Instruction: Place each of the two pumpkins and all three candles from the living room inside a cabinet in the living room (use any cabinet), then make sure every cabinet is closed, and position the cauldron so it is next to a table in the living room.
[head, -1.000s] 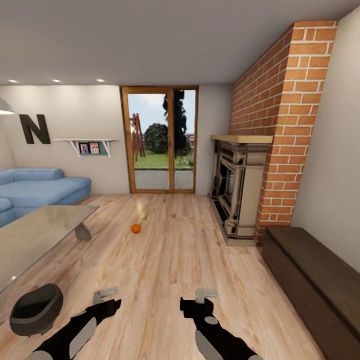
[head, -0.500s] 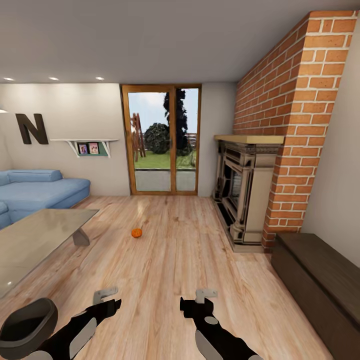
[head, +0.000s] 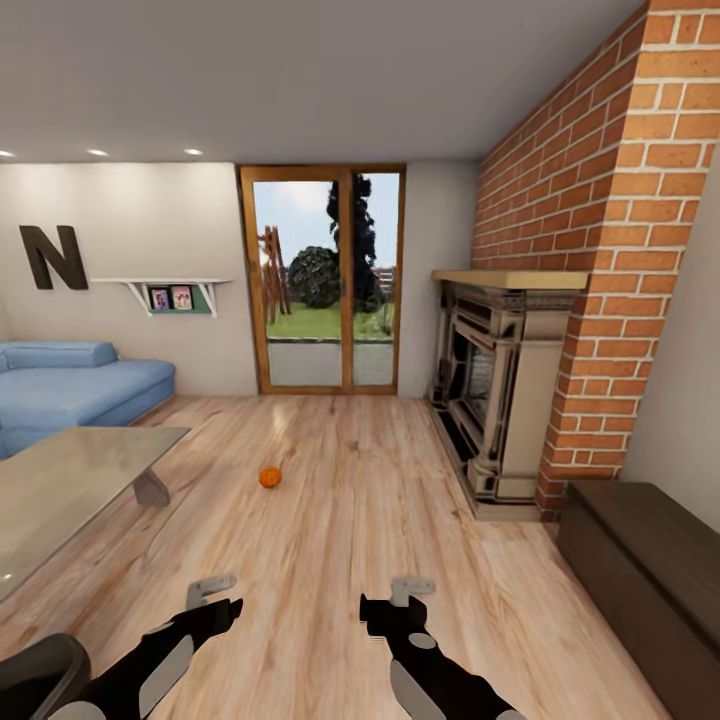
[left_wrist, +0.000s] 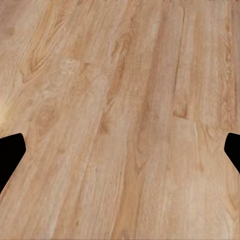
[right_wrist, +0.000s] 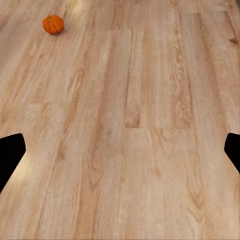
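One small orange pumpkin lies on the wood floor ahead of me, past the table's corner; it also sits far ahead in the right wrist view. The glass-topped table stands at the left. The dark cauldron rests on the floor at the lower left, by my left arm. The low dark-brown cabinet runs along the right wall with its fronts shut. My left gripper and right gripper hang open over bare floor, holding nothing. The candles are out of view.
A brick chimney with a fireplace juts out at the right, just beyond the cabinet. A blue sofa stands behind the table. Glass doors close the far wall. Wide wood floor lies between the table and the fireplace.
The camera has moved forward, so the whole view shifted: the cauldron slid toward the lower left corner and the fireplace and cabinet drew nearer. Both arms hold the same pose.
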